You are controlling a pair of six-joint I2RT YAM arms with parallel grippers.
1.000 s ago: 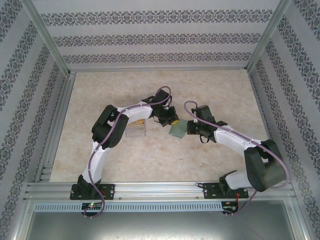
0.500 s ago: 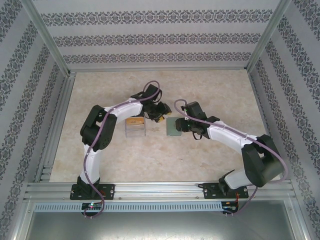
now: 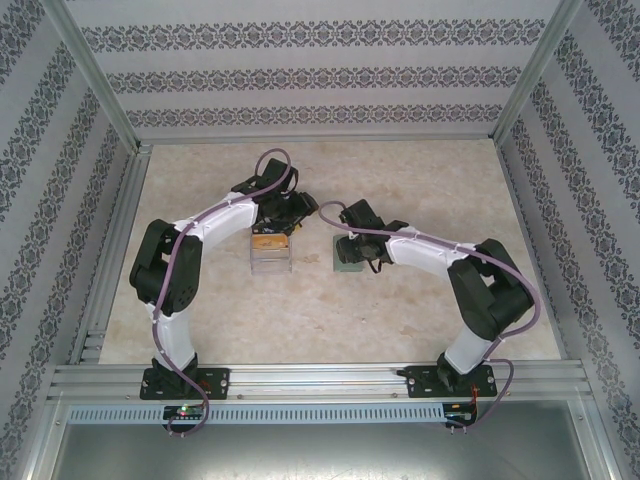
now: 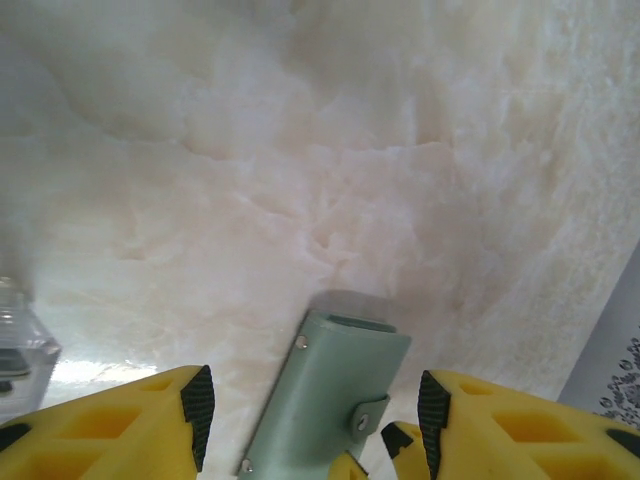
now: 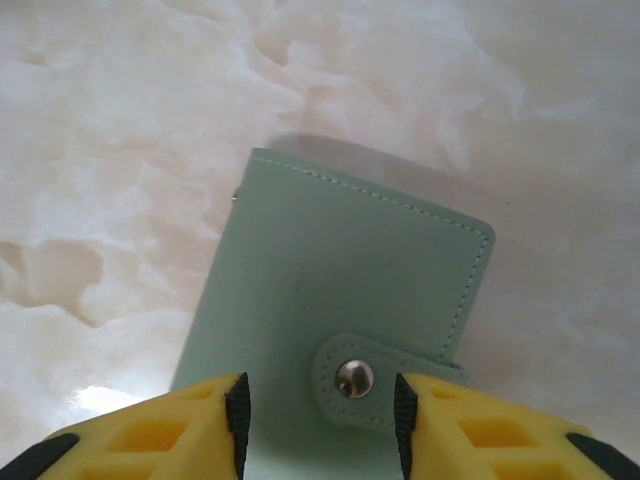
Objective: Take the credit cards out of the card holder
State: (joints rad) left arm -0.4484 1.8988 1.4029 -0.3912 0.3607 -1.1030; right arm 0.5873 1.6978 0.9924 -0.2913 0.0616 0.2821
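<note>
The card holder (image 3: 348,262) is a pale green wallet lying flat and closed on the table, its snap tab (image 5: 355,378) fastened. My right gripper (image 5: 320,420) hovers over its near end, open, one finger on each side of the snap tab and no pad touching it. My left gripper (image 3: 288,222) hangs open by the far end of a clear box (image 3: 270,252), apart from the wallet. In the left wrist view the card holder (image 4: 335,385) lies ahead between the open fingers (image 4: 197,410). One orange-and-dark credit card (image 3: 268,241) lies in the box. Any cards inside the wallet are hidden.
The clear box corner (image 4: 18,345) shows at the left edge of the left wrist view. The marble-patterned tabletop (image 3: 420,180) is bounded by aluminium frame rails (image 3: 320,378) and patterned walls. Both arms arch over the table's middle.
The left gripper swung left from the wallet to the clear box and opened. The right gripper let go of the tilted wallet, which now lies flat, and slid left over it.
</note>
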